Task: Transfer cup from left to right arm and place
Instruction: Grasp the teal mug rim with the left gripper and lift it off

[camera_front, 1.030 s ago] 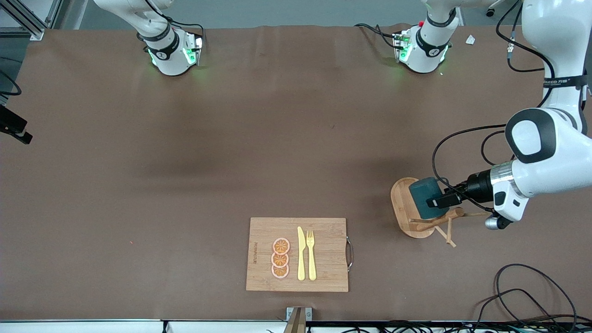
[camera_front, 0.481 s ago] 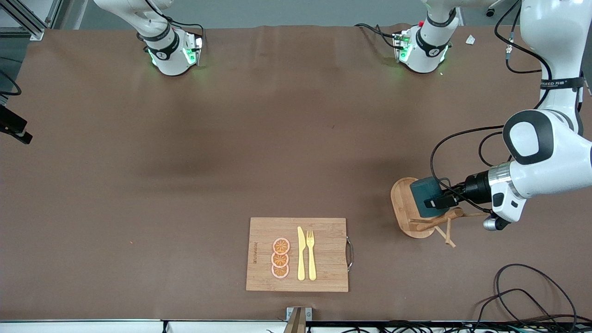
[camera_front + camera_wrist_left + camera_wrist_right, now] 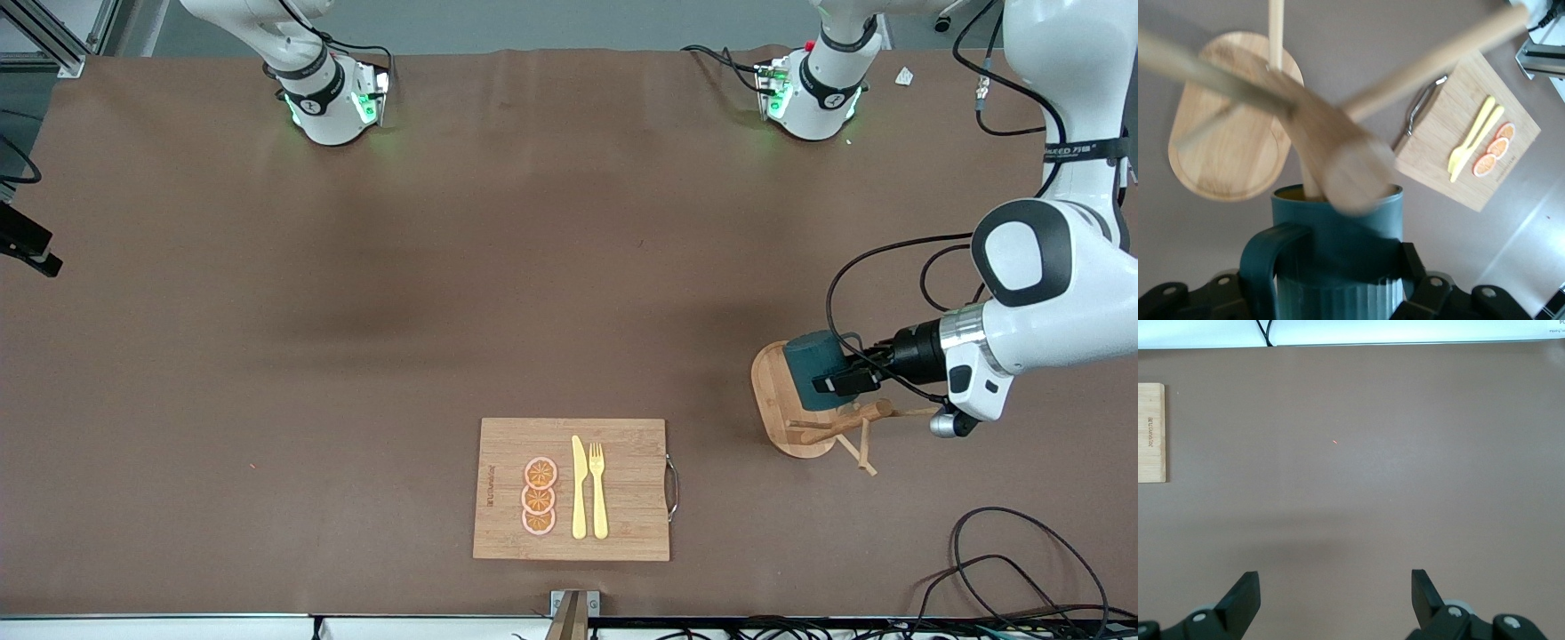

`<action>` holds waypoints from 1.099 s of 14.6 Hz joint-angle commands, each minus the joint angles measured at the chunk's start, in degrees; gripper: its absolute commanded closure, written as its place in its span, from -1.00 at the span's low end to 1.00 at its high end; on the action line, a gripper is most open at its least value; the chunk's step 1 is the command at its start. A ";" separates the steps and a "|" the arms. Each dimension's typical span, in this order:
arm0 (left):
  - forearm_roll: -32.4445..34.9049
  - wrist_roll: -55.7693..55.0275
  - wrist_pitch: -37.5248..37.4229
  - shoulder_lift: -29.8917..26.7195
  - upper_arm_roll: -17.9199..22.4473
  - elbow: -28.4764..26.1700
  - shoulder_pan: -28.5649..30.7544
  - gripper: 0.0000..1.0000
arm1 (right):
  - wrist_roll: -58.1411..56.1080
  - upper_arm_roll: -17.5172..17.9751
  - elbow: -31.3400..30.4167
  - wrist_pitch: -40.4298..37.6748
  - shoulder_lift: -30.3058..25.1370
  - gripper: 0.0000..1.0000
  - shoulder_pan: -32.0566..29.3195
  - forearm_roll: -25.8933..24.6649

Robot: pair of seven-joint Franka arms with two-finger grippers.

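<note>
You could not see the right gripper (image 3: pixel 1335 603) whole: only its fingertips showed. The rack's peg (image 3: pixel 1355 173) was blurred, hiding the cup's (image 3: pixel 1338 267) mouth.

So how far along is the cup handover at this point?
Early. Done: the left claw has shut on the cup, gripping its body. In hand: the cup hangs on the wooden peg rack, a peg inside its mouth. Left: lifting it off, handover, placing. The right claw waits open over bare table.
</note>
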 commanded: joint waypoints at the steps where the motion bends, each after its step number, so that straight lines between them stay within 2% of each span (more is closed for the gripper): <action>1: -0.84 -3.85 -3.37 -3.65 -0.32 -0.51 0.19 -0.06 | -0.71 0.59 -0.52 -0.16 -0.77 -1.00 -0.84 0.94; 4: -0.84 -7.80 -6.45 -6.20 -0.49 -0.60 0.01 -0.06 | -0.71 0.59 -0.52 -0.16 -0.77 -1.00 -0.84 0.94; 7: -0.32 -13.50 -7.08 -8.13 -3.47 -0.77 0.10 -0.07 | -0.71 0.59 -0.52 -0.16 -0.77 -1.00 -0.84 0.94; 10: 1.26 -21.67 -5.85 -8.75 -8.74 0.01 -0.16 -0.06 | -0.71 0.59 -0.52 -0.16 -0.77 -1.00 -0.84 0.94; 13: 10.48 -30.47 -4.97 -7.70 -12.88 4.49 -3.41 -0.05 | -0.71 0.59 -0.52 -0.16 -0.77 -1.00 -0.84 0.94; 15: 12.94 -32.59 -1.21 -7.18 -13.33 4.85 -7.26 -0.05 | -0.71 0.59 -0.52 -0.25 -0.77 -1.00 -0.84 0.94; 16: 16.44 -34.25 0.12 -7.00 -13.33 4.85 -9.63 -0.05 | -0.71 0.59 -0.52 -0.25 -0.77 -1.00 -0.84 0.94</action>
